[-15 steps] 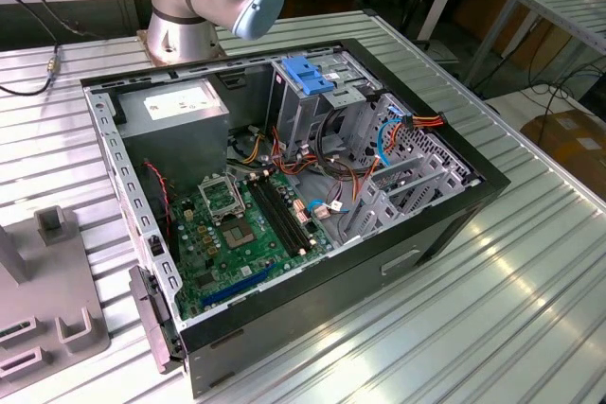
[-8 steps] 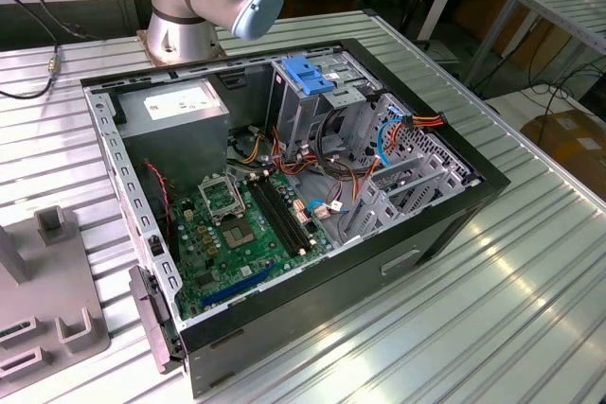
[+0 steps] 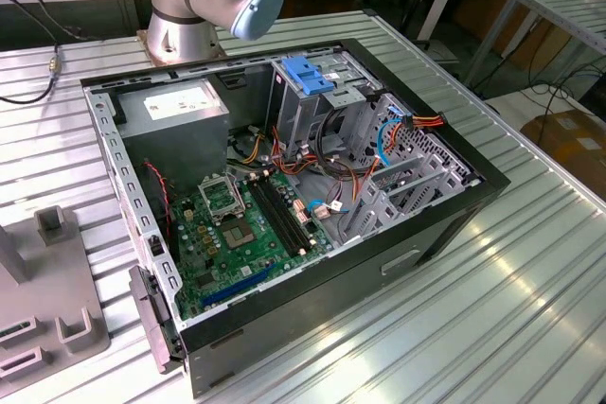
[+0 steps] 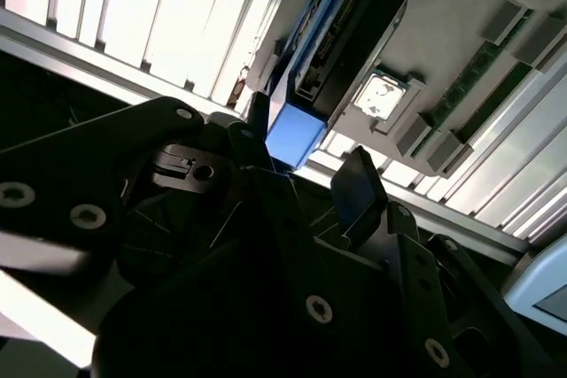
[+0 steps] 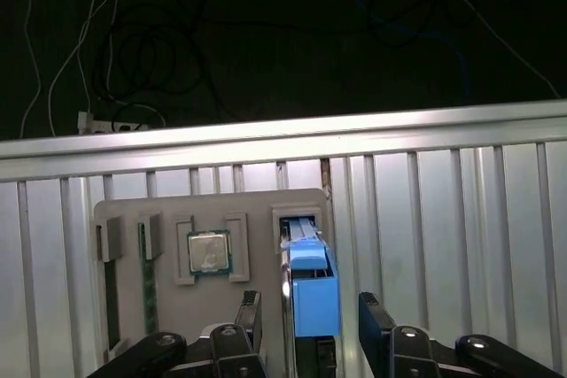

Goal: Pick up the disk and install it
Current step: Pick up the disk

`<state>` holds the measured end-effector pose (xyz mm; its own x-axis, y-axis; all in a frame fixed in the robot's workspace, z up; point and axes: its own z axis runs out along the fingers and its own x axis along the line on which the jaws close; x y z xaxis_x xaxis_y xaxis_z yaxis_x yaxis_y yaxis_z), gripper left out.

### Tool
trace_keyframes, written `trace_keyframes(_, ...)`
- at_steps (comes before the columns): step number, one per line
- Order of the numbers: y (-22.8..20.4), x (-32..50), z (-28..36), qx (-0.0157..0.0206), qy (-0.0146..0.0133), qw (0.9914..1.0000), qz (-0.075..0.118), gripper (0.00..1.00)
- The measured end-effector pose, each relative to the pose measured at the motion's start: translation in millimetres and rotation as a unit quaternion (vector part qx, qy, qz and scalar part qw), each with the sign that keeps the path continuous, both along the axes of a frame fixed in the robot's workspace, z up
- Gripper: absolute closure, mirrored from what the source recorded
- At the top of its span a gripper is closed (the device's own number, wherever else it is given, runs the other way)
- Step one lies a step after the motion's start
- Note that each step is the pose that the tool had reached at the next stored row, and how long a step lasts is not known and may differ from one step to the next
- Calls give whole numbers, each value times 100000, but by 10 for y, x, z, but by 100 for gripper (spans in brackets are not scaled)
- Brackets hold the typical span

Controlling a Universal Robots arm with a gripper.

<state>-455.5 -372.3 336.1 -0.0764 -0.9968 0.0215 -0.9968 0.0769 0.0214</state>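
Gripper: gripper (image 5: 312, 320) hangs over the holder, its jaws apart; in both wrist views one dark finger (image 5: 376, 316) stands on each side of the disk, and neither appears to touch it.
Disk: the disk (image 5: 314, 276) stands on edge in a narrow slot of the grey holder (image 5: 257, 205), blue rail uppermost; the second wrist view (image 4: 292, 130) shows the blue end just beside the fingertips.
Holder: lies on the slatted table (image 5: 461, 245), near the table's edge; it also carries a processor (image 5: 209, 252) in the pocket next to the disk, and memory modules (image 5: 148, 285) beyond that.
Destination: in the exterior view the open computer case (image 3: 426, 234) lies on its side, the drive cage (image 3: 308, 82) with its blue top at the far side, loose cables (image 3: 331, 172) just beside it.
Hazard, grip: the only exposed surface is the smooth plastic rail; a closure set off centre would probably tilt the disk in its slot, or let it slip.
Hazard, lift: a pull not in line with the slot could bind the disk and drag the holder across the table.
Hazard, neighbour: the finger on the processor side has little room and could strike that pocket's wall.
Hazard, cage: the cables could catch the disk on entry.
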Motion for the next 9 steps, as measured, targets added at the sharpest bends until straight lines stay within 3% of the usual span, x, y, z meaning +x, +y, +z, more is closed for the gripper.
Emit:
trace_keyframes(8, 3, -14, -109, -9, -4, 100000, 7, 44)
trace_keyframes(9, 3, -17, -145, -10, -3, 100000, 22, 44)
